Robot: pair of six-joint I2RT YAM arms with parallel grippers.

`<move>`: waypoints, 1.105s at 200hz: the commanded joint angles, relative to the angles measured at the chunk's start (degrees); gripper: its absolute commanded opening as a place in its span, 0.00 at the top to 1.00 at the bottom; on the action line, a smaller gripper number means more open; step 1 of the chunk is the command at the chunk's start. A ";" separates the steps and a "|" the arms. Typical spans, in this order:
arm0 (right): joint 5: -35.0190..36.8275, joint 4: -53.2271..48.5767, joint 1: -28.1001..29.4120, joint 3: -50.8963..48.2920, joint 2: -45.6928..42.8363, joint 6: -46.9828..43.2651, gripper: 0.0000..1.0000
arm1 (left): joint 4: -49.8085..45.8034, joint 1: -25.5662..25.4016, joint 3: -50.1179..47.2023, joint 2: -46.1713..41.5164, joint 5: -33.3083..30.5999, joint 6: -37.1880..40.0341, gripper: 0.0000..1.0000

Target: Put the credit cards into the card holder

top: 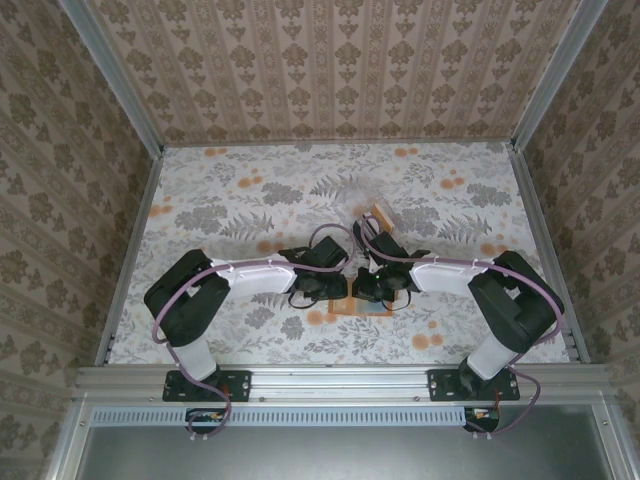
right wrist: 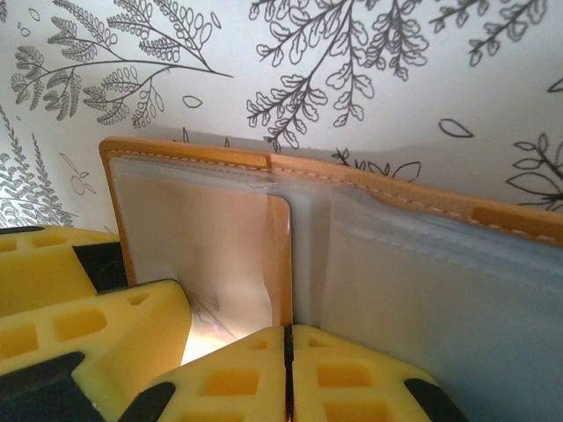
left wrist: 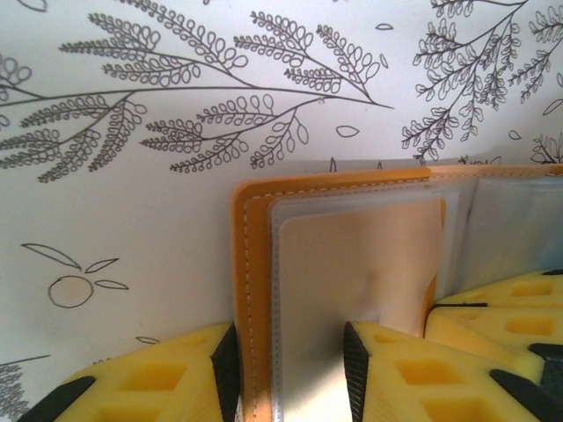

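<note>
The flat orange fold-over card holder [left wrist: 251, 264] is straddled at one flap by the half-parted left gripper [left wrist: 290, 338]. At its fold the right gripper [right wrist: 288, 338] is pressed closed, nothing seen pinched.

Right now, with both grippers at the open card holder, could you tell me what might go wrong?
The right gripper is shut at a clear sleeve of the card holder; a pull might crease or tear it. The left gripper straddles the cover's edge, so the holder could slide or fold shut. The two grippers sit close together and might collide.
</note>
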 commanded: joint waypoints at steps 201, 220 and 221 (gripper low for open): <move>16.85 -24.02 -3.05 9.26 -15.35 -11.03 0.67 | -3.29 0.27 -1.64 -4.01 -0.75 0.93 0.59; 17.97 -26.75 -6.31 12.38 -15.92 -14.73 0.62 | -3.08 0.98 -1.87 -6.91 -2.14 1.16 0.55; 18.01 -26.87 -6.50 12.55 -15.92 -14.91 0.62 | -3.05 1.05 -1.88 -7.09 -2.19 1.20 0.55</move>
